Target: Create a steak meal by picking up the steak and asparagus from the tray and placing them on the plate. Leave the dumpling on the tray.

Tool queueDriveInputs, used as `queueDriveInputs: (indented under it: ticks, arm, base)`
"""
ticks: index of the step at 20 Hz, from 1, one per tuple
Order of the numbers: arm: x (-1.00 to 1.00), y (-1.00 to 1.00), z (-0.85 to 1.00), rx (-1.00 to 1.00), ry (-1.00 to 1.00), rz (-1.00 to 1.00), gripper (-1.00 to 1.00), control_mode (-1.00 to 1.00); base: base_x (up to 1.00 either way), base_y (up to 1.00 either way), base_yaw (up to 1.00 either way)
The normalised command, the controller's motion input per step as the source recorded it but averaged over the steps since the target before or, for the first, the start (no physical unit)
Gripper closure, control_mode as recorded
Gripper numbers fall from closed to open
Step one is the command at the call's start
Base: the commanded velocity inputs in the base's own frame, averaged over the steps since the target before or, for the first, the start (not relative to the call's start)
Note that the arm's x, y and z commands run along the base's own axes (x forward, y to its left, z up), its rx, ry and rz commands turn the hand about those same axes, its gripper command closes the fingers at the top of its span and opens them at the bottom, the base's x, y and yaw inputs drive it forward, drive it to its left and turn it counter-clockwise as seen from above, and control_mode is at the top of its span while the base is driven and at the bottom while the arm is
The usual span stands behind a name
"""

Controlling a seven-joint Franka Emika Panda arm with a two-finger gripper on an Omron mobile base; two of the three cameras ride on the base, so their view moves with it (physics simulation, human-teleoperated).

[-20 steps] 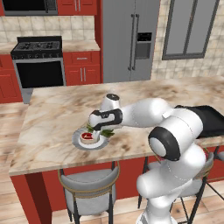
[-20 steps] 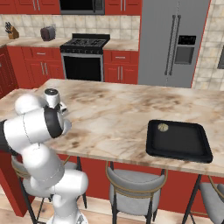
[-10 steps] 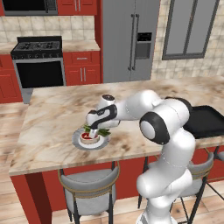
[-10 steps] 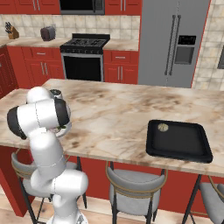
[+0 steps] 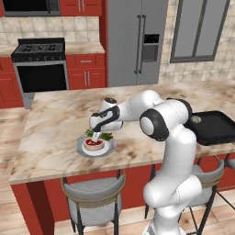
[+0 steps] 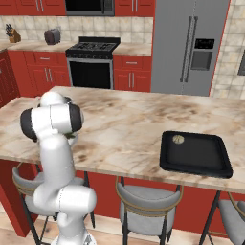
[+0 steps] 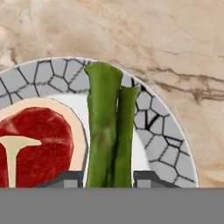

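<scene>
Two asparagus stalks (image 7: pixel 108 131) are being clamped between the claw (image 7: pixel 105 180) jaws, lying lengthwise over the plate (image 7: pixel 155 131) beside the steak (image 7: pixel 39 146).

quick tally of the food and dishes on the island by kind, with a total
steak: 1
asparagus: 1 bundle
dumpling: 1
plate: 1
tray: 1
total: 5

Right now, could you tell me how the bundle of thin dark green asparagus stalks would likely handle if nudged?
The dark green asparagus stalks look thin and light, so they probably slide easily on the grey-rimmed round plate. Being rounded, they might roll apart.
</scene>
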Motion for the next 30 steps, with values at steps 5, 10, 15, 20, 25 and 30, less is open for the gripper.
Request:
queueDriveInputs:
  ticks: [5,10,15,20,25,30]
  arm:
    - [0.33,0.04,-0.32,-0.01,0.00,0.02,1.00,-1.00]
    - [0.13,0.06,-0.33,-0.02,0.00,0.02,1.00,-1.00]
    - [-0.06,0.15,-0.24,-0.06,0.00,0.03,1.00,-1.00]
    - [-0.28,0.15,-0.23,-0.07,0.00,0.02,1.00,-1.00]
    - [-0.45,0.03,-0.18,-0.04,0.00,0.00,1.00,-1.00]
    - [-0.15,-0.07,-0.03,0.00,0.00,0.00,1.00,-1.00]
  base:
    - [0.00,0.00,0.00]
    - [0.00,0.00,0.00]
    - [0.00,0.00,0.00]
    - [0.00,0.00,0.00]
    - [0.00,0.00,0.00]
    - [0.00,0.00,0.00]
